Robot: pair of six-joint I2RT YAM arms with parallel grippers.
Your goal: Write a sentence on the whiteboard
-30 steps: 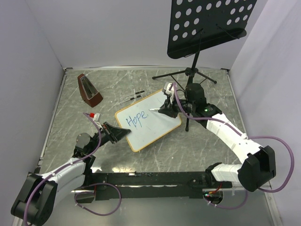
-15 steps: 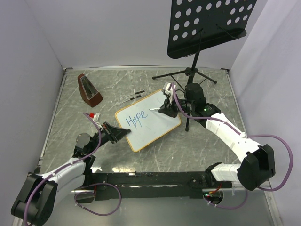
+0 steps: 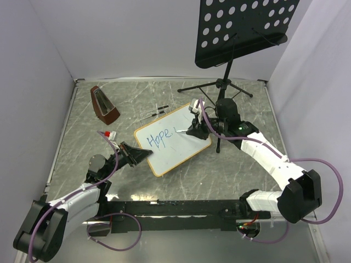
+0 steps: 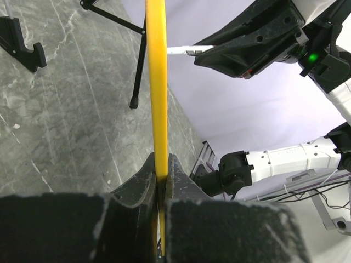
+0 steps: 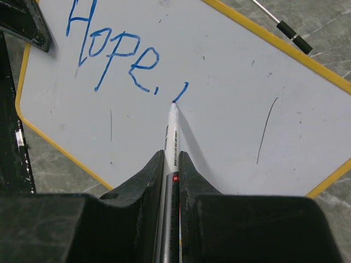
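The whiteboard [image 3: 181, 143], white with a thin yellow-tan frame, stands tilted on the table. Blue handwriting on it reads "Hope." [image 5: 112, 52], with a short slanted stroke [image 5: 181, 91] just to its right. My right gripper [image 5: 171, 156] is shut on a white marker [image 5: 172, 134], whose tip touches the board at the lower end of that stroke. My left gripper [image 4: 159, 164] is shut on the board's near-left edge [image 4: 157, 82]. In the top view the left gripper [image 3: 139, 155] is at the board's left corner and the right gripper [image 3: 193, 130] is over its right half.
A black perforated music-stand plate [image 3: 244, 27] hangs over the back right, and its tripod legs [image 3: 219, 87] stand behind the board. A brown metronome [image 3: 104, 104] is at the back left. A small red-and-white camera is mounted on my left arm. White walls enclose the table.
The right gripper has shifted slightly toward the right and near side with the marker. A short blue stroke has appeared after "Hope.". The left gripper and the board have stayed put.
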